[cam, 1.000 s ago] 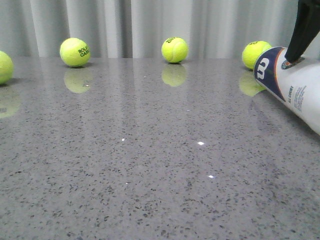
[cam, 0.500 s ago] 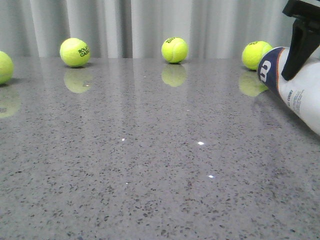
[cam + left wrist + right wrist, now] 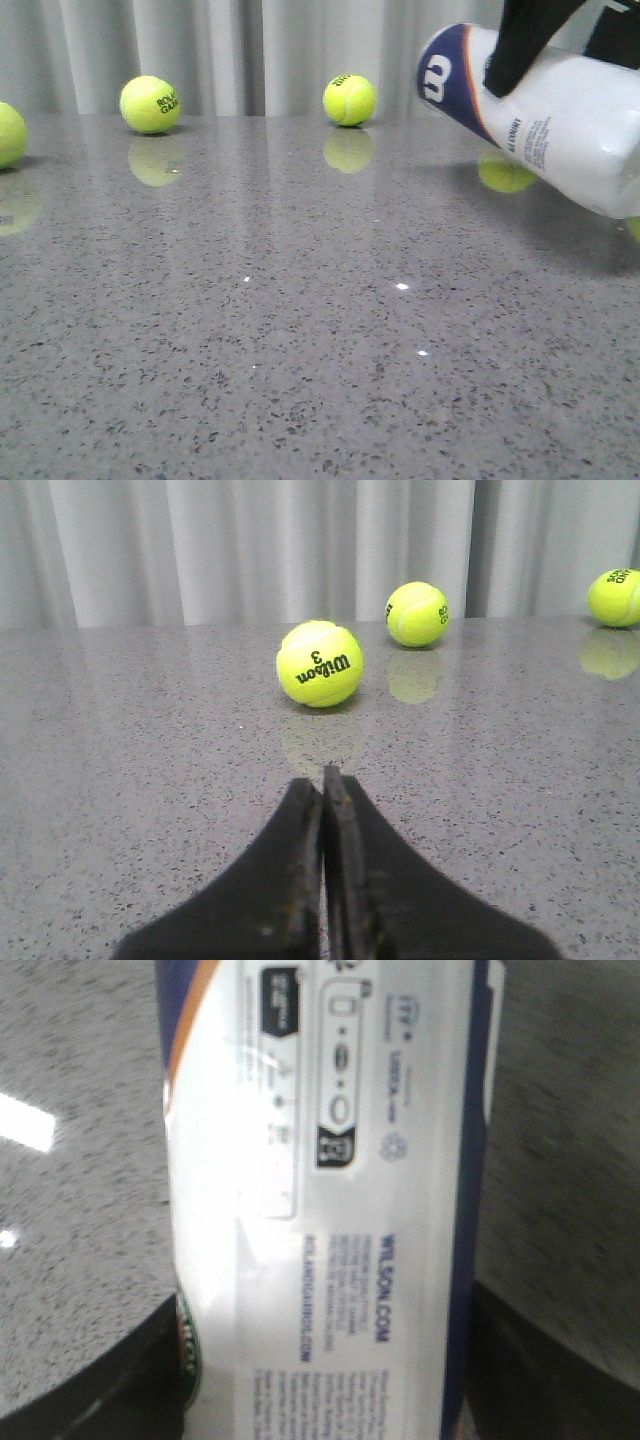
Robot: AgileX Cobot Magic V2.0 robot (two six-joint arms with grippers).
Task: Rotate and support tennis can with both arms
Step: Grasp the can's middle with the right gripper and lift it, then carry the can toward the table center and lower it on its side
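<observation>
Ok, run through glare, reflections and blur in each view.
Front view: the glossy table mirrors the balls and shows small bright glints; the can casts a soft shadow. Left wrist view: sharp, the nearest ball reflected faintly, left gripper dark. Right wrist view: the can's print is mostly clear, with a glare streak on the table.

Looks like a staged test or lab setup rather than a home: bare, polished grey speckled stone worktop (image 3: pixel 300 380), glossy enough to mirror things, closed off at 12 o'clock by a plain pale pleated curtain (image 3: pixel 280 50). Only loose yellow-green tennis balls (image 3: pixel 150 104) scattered along the far edge, no furniture or household clutter.
</observation>
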